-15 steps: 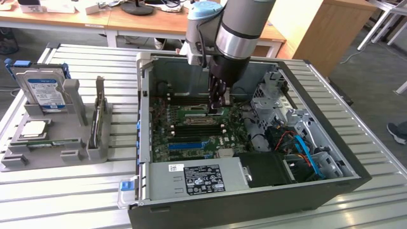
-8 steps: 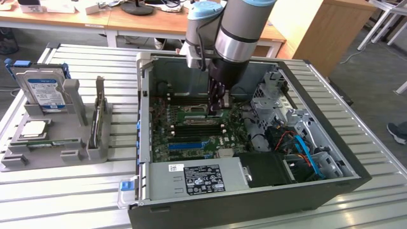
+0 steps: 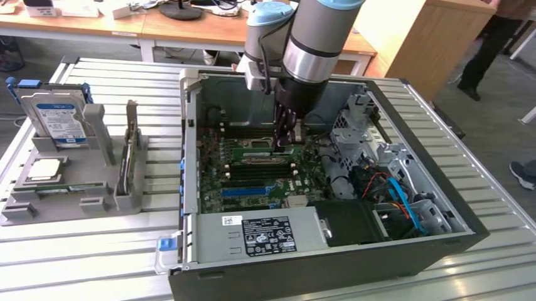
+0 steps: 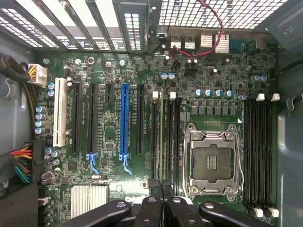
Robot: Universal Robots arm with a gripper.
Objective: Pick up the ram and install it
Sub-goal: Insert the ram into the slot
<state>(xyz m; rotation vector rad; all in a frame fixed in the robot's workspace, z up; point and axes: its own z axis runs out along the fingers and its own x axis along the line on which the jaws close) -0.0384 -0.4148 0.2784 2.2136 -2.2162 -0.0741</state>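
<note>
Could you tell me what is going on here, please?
The robot arm is reaching down into the open computer case, with its gripper over the motherboard. The fingers are shut on what looks like the ram, seen edge-on as a thin green strip lined up with the memory slots beside the empty processor socket. Whether it is seated cannot be told.

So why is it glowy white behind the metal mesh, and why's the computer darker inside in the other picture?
Wrist view: bright light comes through the mesh and washes out to white; the motherboard is evenly lit. Exterior view: the arm and the case walls shade the inside, while the ribbed table shines with glare.
</note>
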